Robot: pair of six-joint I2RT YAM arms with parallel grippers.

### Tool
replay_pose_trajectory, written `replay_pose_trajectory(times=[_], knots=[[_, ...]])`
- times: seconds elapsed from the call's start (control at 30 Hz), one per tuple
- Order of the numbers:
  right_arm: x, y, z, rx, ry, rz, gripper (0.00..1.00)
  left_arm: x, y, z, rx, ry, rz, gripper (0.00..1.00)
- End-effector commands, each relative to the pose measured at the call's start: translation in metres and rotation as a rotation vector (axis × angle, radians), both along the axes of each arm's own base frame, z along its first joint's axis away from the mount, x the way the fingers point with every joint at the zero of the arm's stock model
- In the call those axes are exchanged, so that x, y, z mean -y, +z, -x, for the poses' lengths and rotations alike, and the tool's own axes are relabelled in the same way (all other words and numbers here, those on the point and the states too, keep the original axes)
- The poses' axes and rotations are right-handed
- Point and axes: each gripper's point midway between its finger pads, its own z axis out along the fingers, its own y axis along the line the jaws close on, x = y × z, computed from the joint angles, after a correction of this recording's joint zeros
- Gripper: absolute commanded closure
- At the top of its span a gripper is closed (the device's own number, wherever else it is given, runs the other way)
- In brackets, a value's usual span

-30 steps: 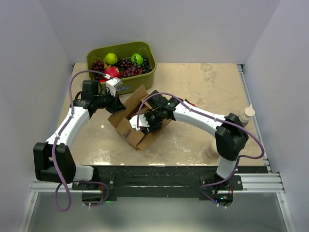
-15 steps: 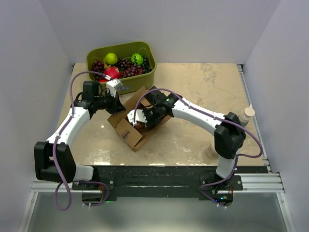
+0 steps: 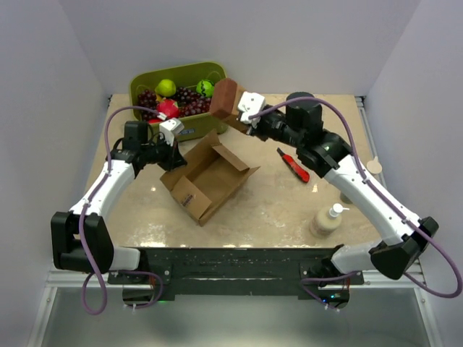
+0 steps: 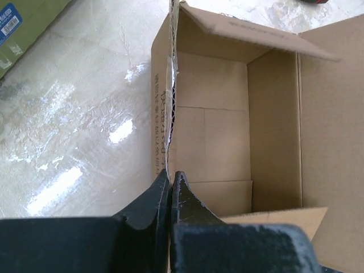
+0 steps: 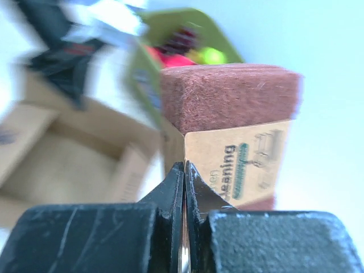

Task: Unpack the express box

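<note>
- Nearest you, a pump bottle [image 3: 327,219] stands on the desk [image 3: 289,210] to the right.
- Mid-desk, the express box [image 3: 210,177] lies open — your left hand [image 4: 171,181] is pinched tight on its wall edge.
- Farther back, your right hand [image 5: 185,169] is clamped on a reddish-brown scouring pad [image 5: 227,96], lifted beside the green fruit bin [image 3: 177,71].

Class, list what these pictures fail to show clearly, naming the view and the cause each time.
Top external: the print on the express box is too small to read.
Left wrist: the left gripper hides the box's near inside end.
Right wrist: the fruit bin behind is blurred, and the right gripper covers part of the scouring pad sleeve's wording.
</note>
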Motion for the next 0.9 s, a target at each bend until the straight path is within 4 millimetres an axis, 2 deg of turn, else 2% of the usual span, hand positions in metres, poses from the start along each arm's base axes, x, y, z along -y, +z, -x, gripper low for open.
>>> replay_pose_trajectory(times=[0.0,0.07,0.3,0.4,0.47,0.67,0.7,0.73,0.77,0.8,0.83,0.87], knots=[[0.030,-0.033,-0.051,-0.009,-0.256,0.043,1.00,-0.001,0.017,-0.007,0.077,-0.018,-0.006,1.00],[0.040,-0.056,-0.064,-0.010,-0.326,0.091,1.00,-0.001,0.021,-0.006,0.089,-0.018,-0.006,1.00],[0.059,-0.137,-0.086,-0.139,-0.465,0.186,1.00,-0.006,0.018,-0.001,0.090,-0.019,-0.035,1.00],[0.063,-0.159,-0.095,-0.219,-0.504,0.177,1.00,-0.012,0.013,0.002,0.083,0.000,-0.067,1.00],[0.060,-0.165,-0.097,-0.265,-0.516,0.157,1.00,-0.019,0.012,0.004,0.085,0.018,-0.084,1.00],[0.049,-0.206,-0.104,-0.399,-0.542,0.181,1.00,-0.043,-0.004,0.008,0.050,0.067,-0.157,1.00],[0.049,-0.209,-0.105,-0.420,-0.552,0.181,0.95,-0.045,-0.007,0.010,0.034,0.065,-0.162,1.00],[0.046,-0.215,-0.107,-0.435,-0.547,0.189,0.66,-0.047,-0.008,0.010,0.029,0.069,-0.168,1.00],[0.045,-0.214,-0.107,-0.440,-0.541,0.186,0.50,-0.048,-0.008,0.008,0.029,0.072,-0.171,1.00],[0.041,-0.207,-0.108,-0.440,-0.525,0.166,0.28,-0.049,-0.008,0.007,0.028,0.073,-0.174,0.80],[0.036,-0.197,-0.106,-0.438,-0.495,0.146,0.01,-0.050,-0.005,0.005,0.032,0.081,-0.179,0.71],[0.031,-0.189,-0.104,-0.437,-0.469,0.124,0.01,-0.049,0.002,0.002,0.051,0.082,-0.175,0.62]])
